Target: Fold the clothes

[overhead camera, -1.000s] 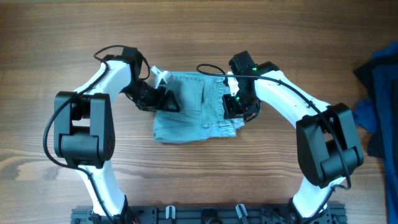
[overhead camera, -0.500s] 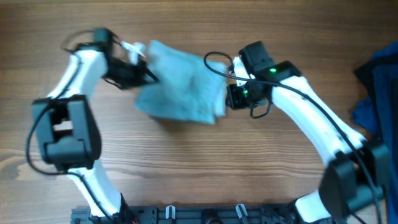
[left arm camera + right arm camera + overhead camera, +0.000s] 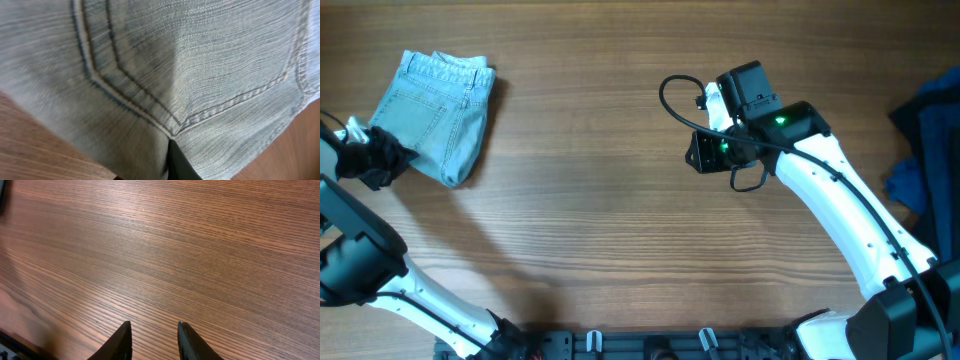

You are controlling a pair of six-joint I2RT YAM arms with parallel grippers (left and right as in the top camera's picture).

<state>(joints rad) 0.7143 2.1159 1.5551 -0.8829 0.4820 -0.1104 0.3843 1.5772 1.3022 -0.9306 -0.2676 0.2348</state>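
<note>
Where the table (image 3: 600,250) runs closest to the arm bases, you have brown wood grain lying left to right. Entries follow, working away from you.

1. Left gripper (image 3: 398,157). It sits at the far left edge of the table. It is pressed together on the near left corner of the shorts (image 3: 438,115). In its wrist view one dark finger (image 3: 176,162) shows from under the denim, and the cloth hides the other.

2. Right gripper (image 3: 700,153). It sits right of centre, well apart from the shorts. The jaws stand a little apart with nothing between them. You see both fingers (image 3: 120,342) over bare wood. A black cable (image 3: 665,100) loops out beside the wrist.

3. Shorts. They are light blue, faded denim, folded into one compact bundle. You find them flat on the table in its far left corner, lying at a slant. A back pocket faces up, and its pointed double stitching fills the left wrist view.

4. Pile (image 3: 930,130). It is dark blue fabric at the right edge, partly out of view. It lies well apart from the shorts.
</note>
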